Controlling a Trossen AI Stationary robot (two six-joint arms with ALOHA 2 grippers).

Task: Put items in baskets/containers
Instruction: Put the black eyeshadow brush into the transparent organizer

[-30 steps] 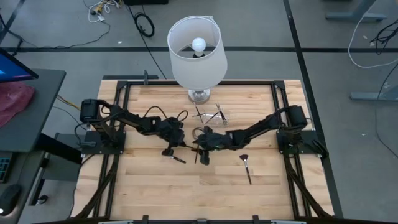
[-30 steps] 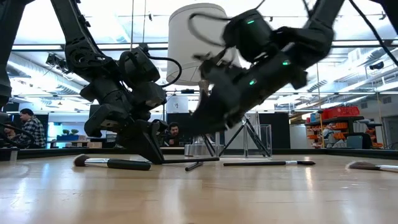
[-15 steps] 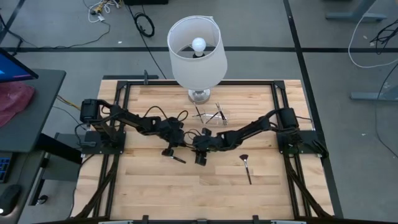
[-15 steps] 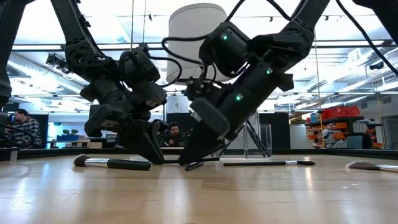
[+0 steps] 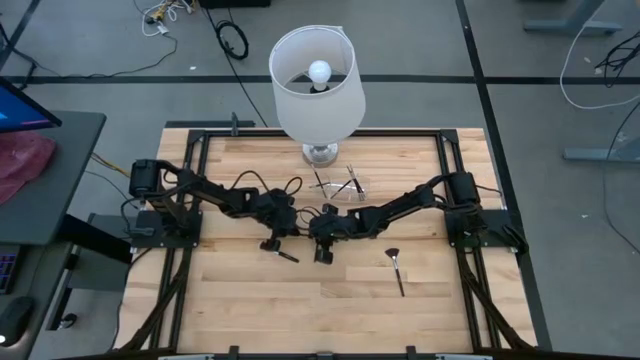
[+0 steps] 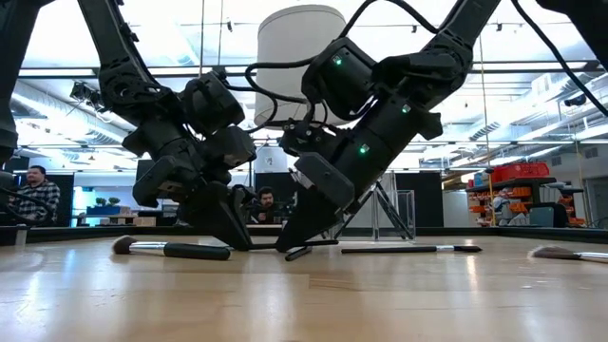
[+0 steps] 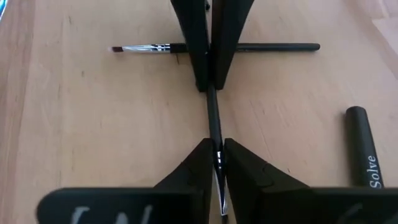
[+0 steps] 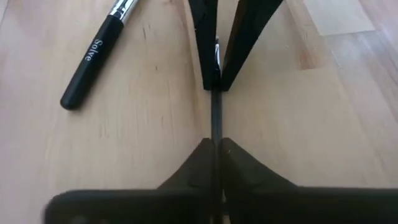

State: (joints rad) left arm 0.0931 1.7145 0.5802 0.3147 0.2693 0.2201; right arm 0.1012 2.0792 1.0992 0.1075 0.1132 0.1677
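Gripping one thin dark brush from opposite ends at mid-table, the left gripper and right gripper both pinch it, while four other brushes lie loose on the wood and several more stand in the one clear box near the lamp.

Thin dark brush: lies flat at table centre, pinched at both ends between two facing pairs of dark fingers; metal ferrule visible at one end.

Thick black brush, "Solve" printed on handle, silver ferrule: flat on wood just beside the pinched brush, at 7 o'clock of centre in the high view.

Slim angled brush: flat, crosswise beyond the pinched one; another slim brush lies flat nearby.

Fan-tipped brush: flat, alone, at 4 o'clock of centre.

Clear box: at 12 o'clock of centre, several brushes lying inside.
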